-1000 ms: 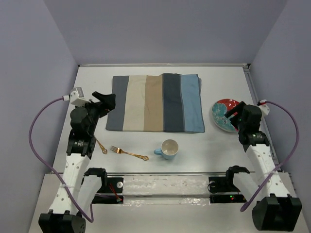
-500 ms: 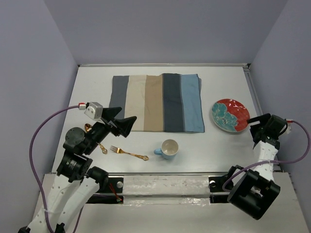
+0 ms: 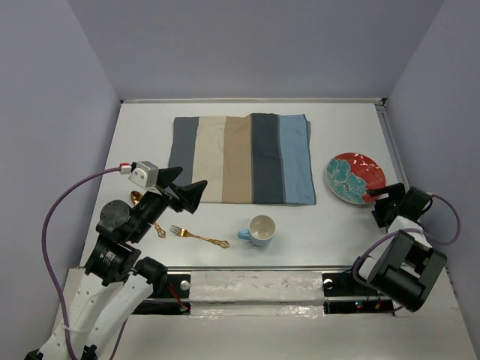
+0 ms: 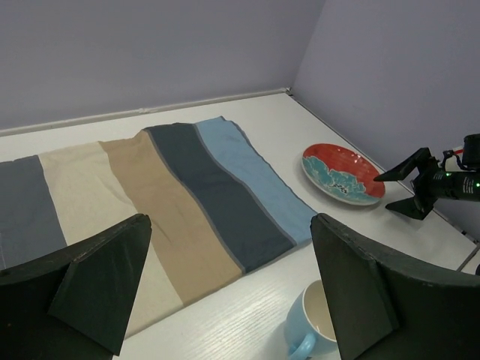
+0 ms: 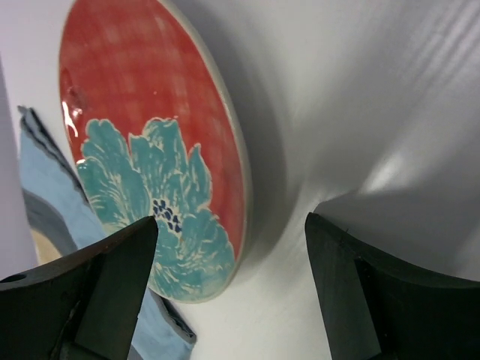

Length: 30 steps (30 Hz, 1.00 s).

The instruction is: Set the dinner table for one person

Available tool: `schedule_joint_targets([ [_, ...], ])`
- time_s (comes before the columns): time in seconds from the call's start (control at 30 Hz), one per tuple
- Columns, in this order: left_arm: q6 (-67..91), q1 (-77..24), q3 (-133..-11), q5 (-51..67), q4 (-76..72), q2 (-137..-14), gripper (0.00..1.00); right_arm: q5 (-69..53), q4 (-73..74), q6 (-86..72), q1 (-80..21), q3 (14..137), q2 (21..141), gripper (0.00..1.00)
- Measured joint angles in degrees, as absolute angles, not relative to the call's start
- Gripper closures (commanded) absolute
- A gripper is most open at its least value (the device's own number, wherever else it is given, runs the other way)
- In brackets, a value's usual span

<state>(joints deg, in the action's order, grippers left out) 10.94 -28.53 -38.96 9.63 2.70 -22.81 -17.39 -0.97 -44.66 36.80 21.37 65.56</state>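
My left gripper (image 4: 231, 225) is open and holds nothing. Its two dark, matte, wedge-shaped fingers (image 4: 97, 285) are spread wide apart and raised above the dinner table (image 3: 330, 120), a large, flat, matte white rectangle that lies under both of my arms and runs out ahead to the far wall.

Straight ahead of this gripper lies a rectangular cloth mat (image 4: 150, 187), soft and slightly rumpled, with lengthwise stripes of grey, cream, tan, dark slate and light blue. Just below and to the right of the gripper stands a round, glossy, pale blue mug (image 3: 262, 229), upright, with a cream inside. Behind the gripper, nearer my base, a slim gold fork (image 3: 199, 236) with an ornate handle lies flat on the tabletop. A gold spoon (image 3: 159, 229) lies beside it, partly hidden under my arm.

My right gripper (image 5: 231, 221) is also open and empty, its black fingers parted and held low near the tabletop. Just in front of them a round, shallow, glazed plate (image 5: 150, 120) lies flat, red with a teal flower. I cannot tell whether the fingers touch its pale rim. Beyond the plate is the blue edge of the mat.
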Motion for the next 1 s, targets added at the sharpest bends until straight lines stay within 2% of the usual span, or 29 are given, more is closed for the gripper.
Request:
schedule_joint_targets([
  [0.2, 10.9, -28.5, -39.0, 8.9, 2.8, -23.0, 0.01, -23.3, -13.6, -48.5, 36.8, 20.0, 72.7, 0.27],
  [0.33, 10.8, -28.5, -38.9, 8.3, 2.8, -23.9, 0.01, -26.4, -22.3, -50.9, 36.8, 18.5, 77.4, 0.38],
  [0.37, 10.8, -28.5, -38.9, 8.0, 2.9, -24.2, 0.01, -27.0, -24.8, -51.5, 36.8, 17.9, 78.7, 0.46],
  [0.43, 10.8, -28.4, -38.9, 7.7, 2.9, -24.7, 0.01, -28.2, -29.2, -52.6, 37.0, 17.0, 81.0, 0.55],
  [0.47, 10.8, -28.3, -38.9, 7.6, 2.9, -24.9, 0.01, -28.6, -30.7, -53.3, 37.1, 16.7, 82.2, 0.69],
  [0.53, 10.8, -27.9, -38.9, 7.6, 2.9, -25.3, 0.01, -29.4, -34.2, -54.1, 37.2, 16.1, 84.4, 0.82],
  [0.57, 10.8, -27.5, -38.9, 7.7, 2.9, -25.6, 0.01, -29.5, -35.6, -54.7, 37.2, 15.7, 85.7, 0.94],
  [0.6, 10.8, -27.2, -38.9, 7.7, 2.9, -25.8, 0.01, -30.1, -38.1, -56.1, 37.2, 14.8, 87.0, 1.0],
  [0.8, 10.8, -26.1, -38.9, 7.7, 2.8, -26.2, 0.01, -31.2, -42.3, -58.8, 37.4, 11.7, 85.8, 1.0],
  [1.0, 10.8, -25.4, -38.9, 7.7, 2.8, -26.2, 0.01, -28.6, -27.3, -57.2, 36.3, 11.6, 65.5, 1.0],
])
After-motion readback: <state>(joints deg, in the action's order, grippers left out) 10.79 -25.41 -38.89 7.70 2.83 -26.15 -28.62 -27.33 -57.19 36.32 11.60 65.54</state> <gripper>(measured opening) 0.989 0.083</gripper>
